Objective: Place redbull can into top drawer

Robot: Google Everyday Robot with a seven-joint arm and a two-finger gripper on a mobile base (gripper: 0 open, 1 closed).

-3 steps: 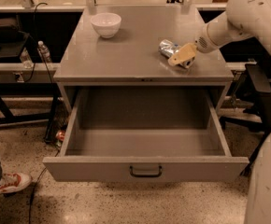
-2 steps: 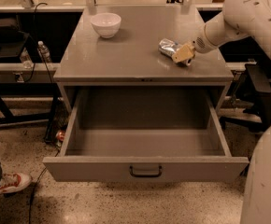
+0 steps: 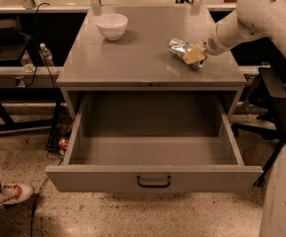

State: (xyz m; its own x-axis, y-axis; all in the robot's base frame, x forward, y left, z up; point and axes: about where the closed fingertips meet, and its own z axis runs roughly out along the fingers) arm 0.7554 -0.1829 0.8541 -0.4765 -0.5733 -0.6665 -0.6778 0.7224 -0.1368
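The redbull can (image 3: 179,47) lies on its side on the right part of the grey cabinet top (image 3: 133,58), silver and shiny. My gripper (image 3: 195,55) is down at the can's right end, touching or overlapping it, with the white arm reaching in from the upper right. The top drawer (image 3: 103,178) is pulled fully open below the cabinet top, and nothing lies inside it. Its dark bar handle (image 3: 154,181) is centred on the front panel.
A white bowl (image 3: 111,25) stands at the back left of the cabinet top. A plastic bottle (image 3: 45,53) stands on a shelf to the left. A person's shoe (image 3: 10,193) is on the floor at the lower left. A dark chair (image 3: 276,90) stands at the right.
My gripper has shifted slightly up and to the right along the can. The can has shifted slightly up in the picture; the bowl and the drawer have not moved.
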